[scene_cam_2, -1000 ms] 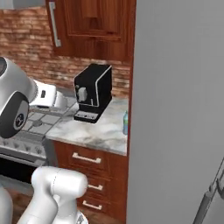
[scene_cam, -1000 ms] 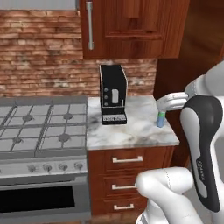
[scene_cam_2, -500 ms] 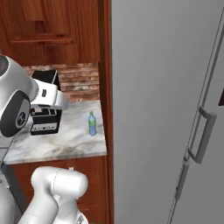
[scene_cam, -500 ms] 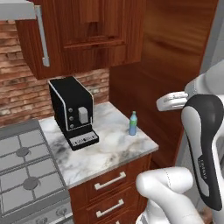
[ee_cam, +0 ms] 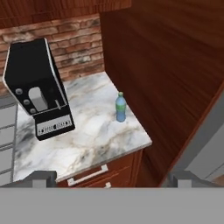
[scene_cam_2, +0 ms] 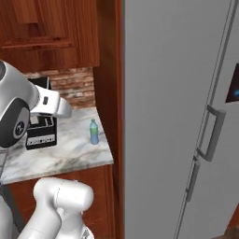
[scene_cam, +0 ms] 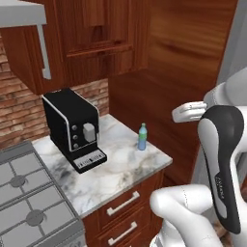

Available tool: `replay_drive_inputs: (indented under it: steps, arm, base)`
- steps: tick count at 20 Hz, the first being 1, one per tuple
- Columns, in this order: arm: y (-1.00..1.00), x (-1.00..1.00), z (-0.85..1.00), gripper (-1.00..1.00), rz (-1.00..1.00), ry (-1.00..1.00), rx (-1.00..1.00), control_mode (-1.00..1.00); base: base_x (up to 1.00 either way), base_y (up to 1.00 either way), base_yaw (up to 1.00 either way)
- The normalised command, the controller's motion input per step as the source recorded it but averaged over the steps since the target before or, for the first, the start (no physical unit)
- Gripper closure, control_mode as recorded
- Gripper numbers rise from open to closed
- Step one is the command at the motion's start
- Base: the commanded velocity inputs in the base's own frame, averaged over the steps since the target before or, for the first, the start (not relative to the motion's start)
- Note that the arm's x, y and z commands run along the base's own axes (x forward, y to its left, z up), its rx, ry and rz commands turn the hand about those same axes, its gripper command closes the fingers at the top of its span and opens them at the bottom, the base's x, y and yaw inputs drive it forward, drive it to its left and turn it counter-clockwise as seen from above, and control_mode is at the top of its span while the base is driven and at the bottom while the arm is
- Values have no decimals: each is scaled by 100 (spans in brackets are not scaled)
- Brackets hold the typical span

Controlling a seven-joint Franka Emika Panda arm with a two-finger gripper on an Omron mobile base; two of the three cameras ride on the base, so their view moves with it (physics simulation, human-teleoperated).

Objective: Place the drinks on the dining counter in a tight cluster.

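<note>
The small blue green-capped bottle is seen upright near the outer corner of the marble tabletop, apart from the black coffee machine and just beside the wood side panel. The approach step is judged to be in hand — nothing is held. The end effector is spread wide, well short of the bottle; a move forward to its body is called for next. No label can be read — the machine's front strip is too blurred.
</note>
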Motion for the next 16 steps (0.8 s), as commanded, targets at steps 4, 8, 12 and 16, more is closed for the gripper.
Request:
replay_drive_inputs:
  steps: [4, 8, 12, 16]
  arm:
    - [0, 0, 0, -100, 0, 0, 0, 100]
    - [0, 0, 0, -100, 0, 0, 0, 100]
    - [0, 0, 0, -100, 0, 0, 0, 100]
    - [0, 0, 0, -100, 0, 0, 0, 100]
  base:
    - [79, 38, -16]
    - [9, 12, -6]
    - [0, 0, 0]
    - [6, 1, 0]
